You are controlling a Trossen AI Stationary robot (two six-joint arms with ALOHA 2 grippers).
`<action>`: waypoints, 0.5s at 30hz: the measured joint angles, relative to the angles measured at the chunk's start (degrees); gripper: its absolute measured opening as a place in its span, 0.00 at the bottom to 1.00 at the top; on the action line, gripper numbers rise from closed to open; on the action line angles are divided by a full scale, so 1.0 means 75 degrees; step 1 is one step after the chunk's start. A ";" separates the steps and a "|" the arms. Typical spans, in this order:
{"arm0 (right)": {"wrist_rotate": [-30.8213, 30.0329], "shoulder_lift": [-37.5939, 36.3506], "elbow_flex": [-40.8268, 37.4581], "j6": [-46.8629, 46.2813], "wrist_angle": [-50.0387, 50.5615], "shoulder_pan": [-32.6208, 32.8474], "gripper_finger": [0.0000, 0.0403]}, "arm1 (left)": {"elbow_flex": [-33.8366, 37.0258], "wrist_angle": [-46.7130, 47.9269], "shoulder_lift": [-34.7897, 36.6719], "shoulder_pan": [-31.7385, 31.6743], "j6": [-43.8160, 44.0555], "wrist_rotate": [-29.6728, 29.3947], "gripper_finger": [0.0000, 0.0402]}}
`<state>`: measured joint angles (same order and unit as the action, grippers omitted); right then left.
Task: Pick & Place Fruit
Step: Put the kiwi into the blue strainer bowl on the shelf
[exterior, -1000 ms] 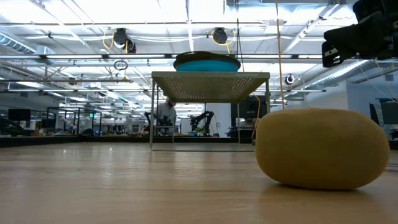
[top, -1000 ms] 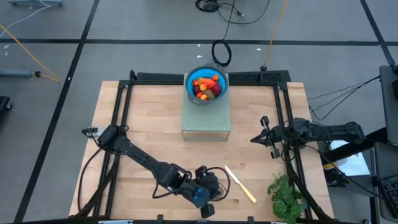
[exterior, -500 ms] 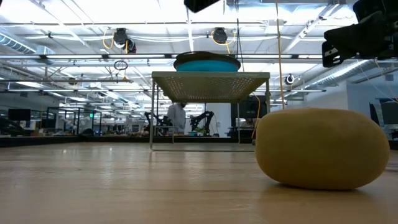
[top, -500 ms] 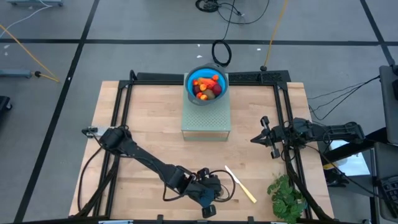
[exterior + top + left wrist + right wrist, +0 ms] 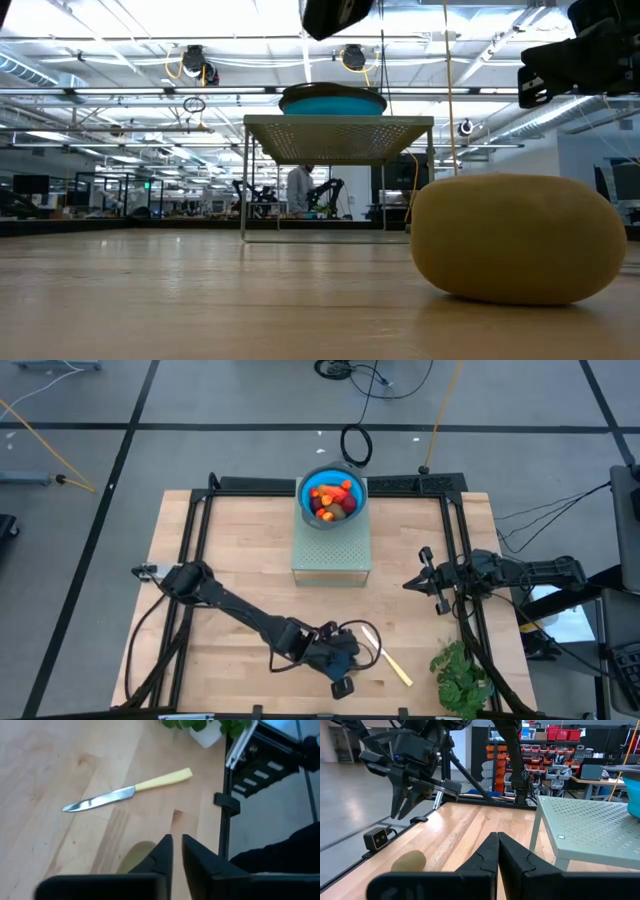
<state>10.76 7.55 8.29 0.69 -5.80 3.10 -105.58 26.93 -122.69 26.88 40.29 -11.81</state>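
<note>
As far as visible, the knife seemingly bears no lettering.

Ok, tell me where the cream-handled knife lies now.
In the high view, the cream-handled knife lies on the wooden table's near right part, between the left gripper and the green leafy bunch.

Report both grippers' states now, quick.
Left gripper: nearly closed, a narrow gap between the fingers, holding nothing, near the cream-handled knife.
Right gripper: shut, empty, waiting at the table's right side.
</note>
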 joint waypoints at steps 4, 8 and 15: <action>0.0000 0.0001 0.0000 0.0000 0.0000 0.0000 0.00 | 0.0000 0.0059 0.0002 -0.0047 0.0412 -0.0001 0.23; 0.0000 0.0000 0.0000 0.0003 0.0003 0.0002 0.00 | 0.0000 0.0040 0.0002 -0.0069 0.0535 -0.0003 0.40; 0.0000 0.0000 0.0000 0.0012 0.0002 0.0001 0.00 | 0.0000 0.0050 0.0002 -0.0083 0.0407 -0.0031 0.66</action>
<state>10.76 7.55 8.29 0.78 -5.79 3.11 -105.58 27.30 -122.67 26.25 43.35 -12.04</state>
